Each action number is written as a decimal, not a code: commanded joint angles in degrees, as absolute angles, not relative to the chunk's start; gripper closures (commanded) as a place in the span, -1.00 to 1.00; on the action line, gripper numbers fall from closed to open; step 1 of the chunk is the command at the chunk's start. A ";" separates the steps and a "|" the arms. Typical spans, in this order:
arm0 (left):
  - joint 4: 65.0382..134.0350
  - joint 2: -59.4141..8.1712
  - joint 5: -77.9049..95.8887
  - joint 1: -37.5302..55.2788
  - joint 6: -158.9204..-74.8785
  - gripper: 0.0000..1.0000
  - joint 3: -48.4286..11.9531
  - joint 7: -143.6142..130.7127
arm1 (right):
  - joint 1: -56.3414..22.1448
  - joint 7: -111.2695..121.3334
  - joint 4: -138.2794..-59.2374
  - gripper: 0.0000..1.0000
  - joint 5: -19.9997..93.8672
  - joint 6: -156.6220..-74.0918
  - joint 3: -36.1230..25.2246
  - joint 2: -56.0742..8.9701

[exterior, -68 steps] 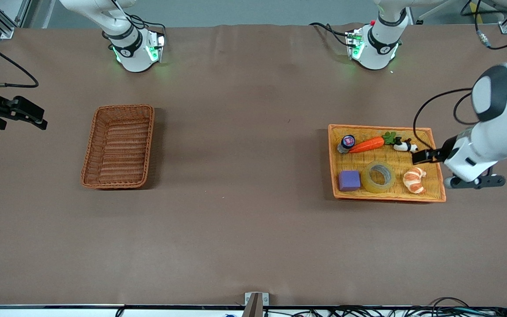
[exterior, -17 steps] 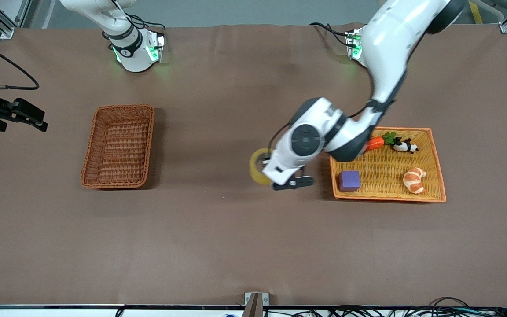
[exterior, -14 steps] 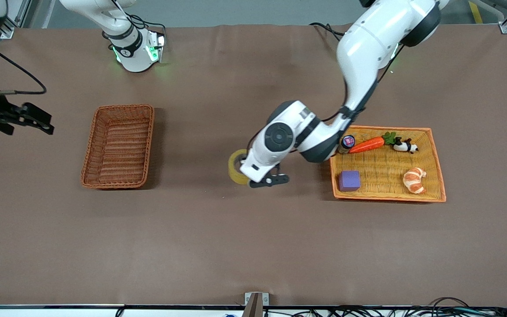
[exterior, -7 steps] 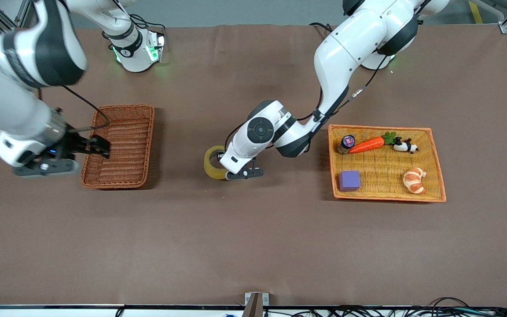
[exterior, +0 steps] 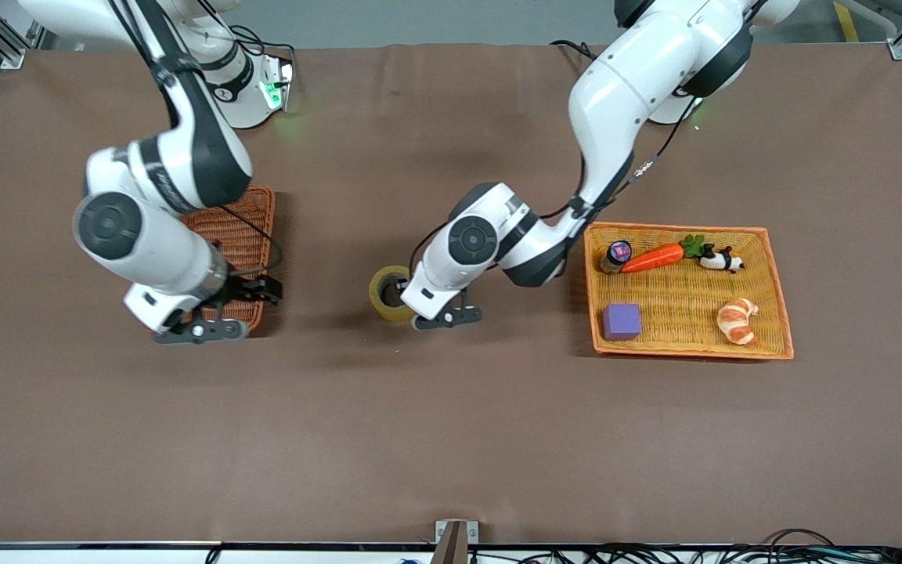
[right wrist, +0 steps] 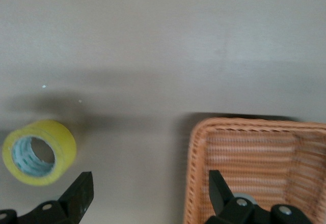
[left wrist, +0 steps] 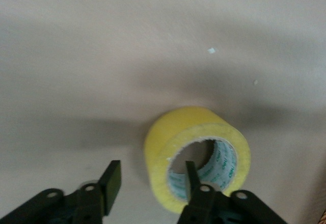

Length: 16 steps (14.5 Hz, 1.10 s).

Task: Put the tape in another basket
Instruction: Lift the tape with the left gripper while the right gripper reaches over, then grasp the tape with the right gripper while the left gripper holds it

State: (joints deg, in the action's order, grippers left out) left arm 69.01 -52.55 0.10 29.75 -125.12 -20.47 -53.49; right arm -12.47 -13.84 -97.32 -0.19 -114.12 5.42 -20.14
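The tape [exterior: 388, 292], a yellowish roll, lies flat on the brown table between the basket and the yellow-orange tray. My left gripper [exterior: 405, 301] is open around its wall. In the left wrist view one finger [left wrist: 190, 175] sits in the tape's [left wrist: 196, 132] hole and the other stands clear of its outer side; the left gripper [left wrist: 151, 177] does not pinch it. My right gripper [exterior: 261, 292] is open and empty over the dark reddish-brown basket's [exterior: 251, 211] near corner. The right wrist view shows the right gripper [right wrist: 148, 191], the basket's rim [right wrist: 196, 147] and the tape [right wrist: 38, 152].
The yellow-orange tray [exterior: 781, 313] at the left arm's end holds a purple cube [exterior: 622, 321], a carrot [exterior: 652, 257], a croissant [exterior: 737, 319], a small panda [exterior: 721, 258] and a small bottle [exterior: 615, 254]. The right arm covers much of the basket.
The left gripper carried the tape from the tray to the table's middle, where it now lies. The right arm swung in from the table's end to over the basket's near corner.
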 commanded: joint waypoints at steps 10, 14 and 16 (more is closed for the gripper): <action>87.78 -24.28 -5.54 8.54 -110.30 -1.00 -20.65 -41.08 | -23.46 -31.89 -108.80 -1.00 -2.71 -140.96 9.05 -29.61; 94.46 -16.37 -5.27 3.70 -110.21 -1.00 -20.83 -33.32 | -25.22 -33.57 -111.00 -1.00 -5.88 -143.26 9.14 -30.50; 97.28 -12.67 -4.84 2.12 -110.21 -1.00 -20.83 -30.77 | -25.40 -33.57 -111.62 -1.00 -7.29 -145.18 9.05 -31.37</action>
State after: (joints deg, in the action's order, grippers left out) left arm 91.35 -18.42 -4.69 3.79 -109.67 -20.41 -32.93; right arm -25.21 -32.24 -109.91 -5.38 -142.97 9.26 -31.54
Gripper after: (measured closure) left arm 0.000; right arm 0.000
